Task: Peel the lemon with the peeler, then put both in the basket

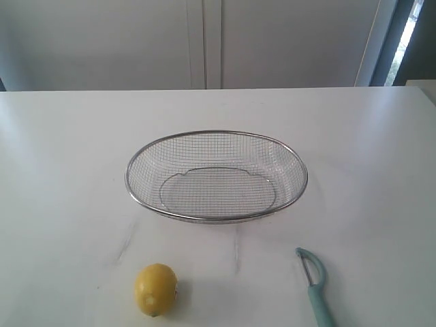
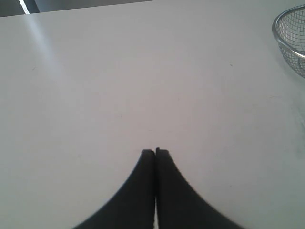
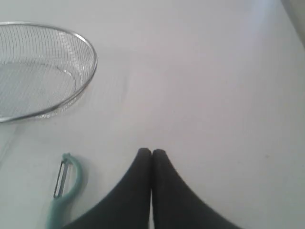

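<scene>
- Pale grey cabinet doors (image 1: 204,41) form the backdrop behind a broad white table (image 1: 61,157), which fills all three views.
- The wide, shallow oval basket of silver wire mesh (image 1: 129,178) stands empty in the middle of the table. It lies ahead of both grippers, and each wrist view catches only part of its rim.
- The left gripper (image 2: 155,151) has its two dark fingers pressed together with nothing between them, over bare table.
- The right gripper (image 3: 151,151) is likewise pressed closed and holds nothing.
- The slim peeler with a pale teal plastic handle and hooked metal-bladed head (image 3: 64,188) lies flat near the right gripper, apart from its fingertips and on the same side of them as the basket.
- The small bright yellow lemon (image 1: 156,289) rests on the table on the left arm's side of the basket. The left wrist view does not show it, so its place relative to that gripper cannot be told.
- The task looks unstarted: neither item is picked up and the peel appears whole.
- The next move probably calls for each gripper to spread its fingers, the right one shifting over the peeler's handle to pinch it and the left one finding the lemon.
</scene>
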You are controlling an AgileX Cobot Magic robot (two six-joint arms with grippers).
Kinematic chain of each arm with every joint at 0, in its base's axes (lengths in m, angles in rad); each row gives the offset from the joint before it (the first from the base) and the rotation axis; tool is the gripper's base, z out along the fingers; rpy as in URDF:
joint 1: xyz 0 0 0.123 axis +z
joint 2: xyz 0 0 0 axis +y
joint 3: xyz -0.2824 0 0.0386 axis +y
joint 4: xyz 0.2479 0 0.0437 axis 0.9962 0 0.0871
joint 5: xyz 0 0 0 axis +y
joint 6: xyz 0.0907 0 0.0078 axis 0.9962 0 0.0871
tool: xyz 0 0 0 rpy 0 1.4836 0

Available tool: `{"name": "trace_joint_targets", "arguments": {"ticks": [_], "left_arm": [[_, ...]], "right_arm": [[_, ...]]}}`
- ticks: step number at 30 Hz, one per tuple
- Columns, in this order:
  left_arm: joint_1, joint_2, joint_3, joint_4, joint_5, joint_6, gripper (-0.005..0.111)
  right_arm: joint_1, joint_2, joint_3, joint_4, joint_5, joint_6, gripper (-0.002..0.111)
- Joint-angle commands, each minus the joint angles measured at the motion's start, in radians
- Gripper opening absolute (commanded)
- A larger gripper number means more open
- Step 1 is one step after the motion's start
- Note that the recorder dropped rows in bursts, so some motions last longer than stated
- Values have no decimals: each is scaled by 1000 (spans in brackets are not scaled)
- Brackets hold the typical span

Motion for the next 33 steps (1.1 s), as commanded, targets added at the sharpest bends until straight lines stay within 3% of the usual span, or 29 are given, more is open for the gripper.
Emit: {"name": "trace_joint_targets", "arguments": {"ticks": [1,11,17,22,26,33], "left_arm": [[-6,-5,4,-6,-1,0,0],[-6,-5,4,-6,-1,0,0],[-6,-5,4,-6,-1,0,0],[-6,-5,4,-6,-1,0,0],[-6,-5,4,-6,-1,0,0],[-6,-5,4,-6,-1,0,0]], "right_arm": [[2,118,-80,-3,115,10,0],[13,298,-218,45,196,8,0],[151,387,-360,26,191,49,0],[281,558,-473,-123,291,153,0],[406,688,-489,-181,366,221,0],[548,716,-489,-240,401,349,0]]}}
